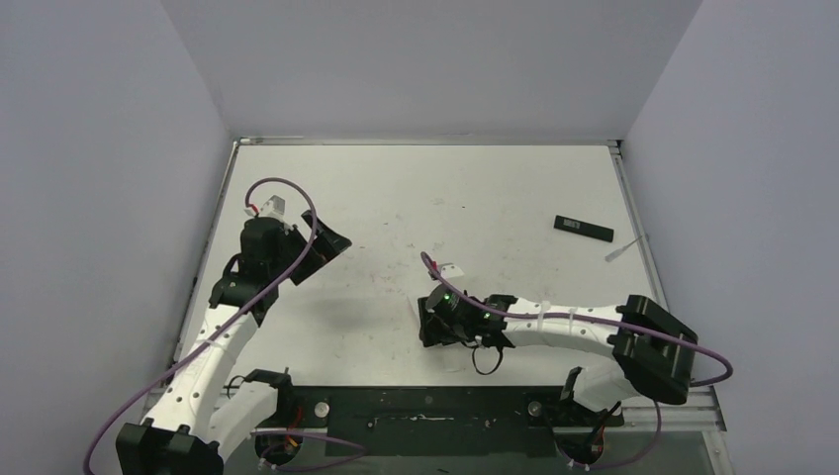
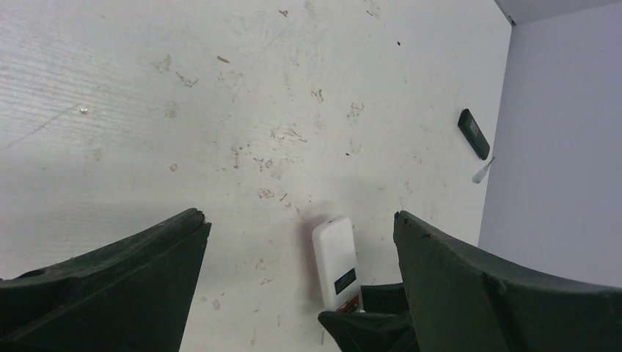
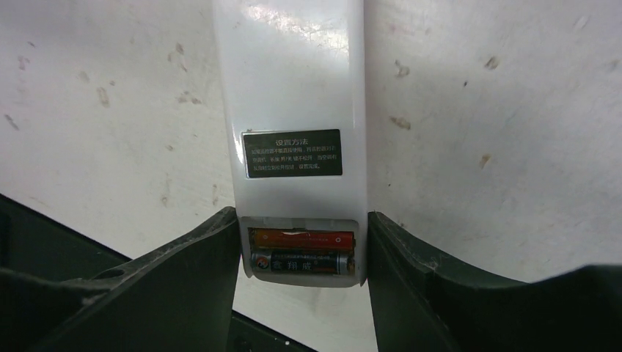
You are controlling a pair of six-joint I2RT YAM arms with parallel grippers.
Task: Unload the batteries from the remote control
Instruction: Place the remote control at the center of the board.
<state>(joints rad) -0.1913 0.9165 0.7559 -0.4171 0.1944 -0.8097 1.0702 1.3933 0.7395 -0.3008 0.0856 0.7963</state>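
Top view: right pincer (image 1: 432, 319) sits just 6 o'clock of table (image 1: 445, 178) centre, arm coming in from 4 o'clock. It's clamped on the white remote (image 3: 293, 88), one finger pressed on each long side at the battery end, the jaws at medium width. The remote is held back-up just above the table with its free end pointing to 12 o'clock in the right wrist view and a dark label (image 3: 293, 152) mid-body. The battery bay is uncovered. Two batteries are in it side by side, lying crosswise: reddish-orange battery (image 3: 301, 239) on the label side, dark battery (image 3: 304, 262) next to it at the remote's end. Both are seated.

Left pincer (image 2: 298, 218) is at 9 o'clock of the table, jaws wide, nothing between them, off the surface. Its camera sees the white remote at 5 o'clock.

A slim black bar (image 1: 583, 228) lies at 2 o'clock of the table, well apart from both arms. A small white stick (image 1: 621, 249) is just beside it, toward the right edge.
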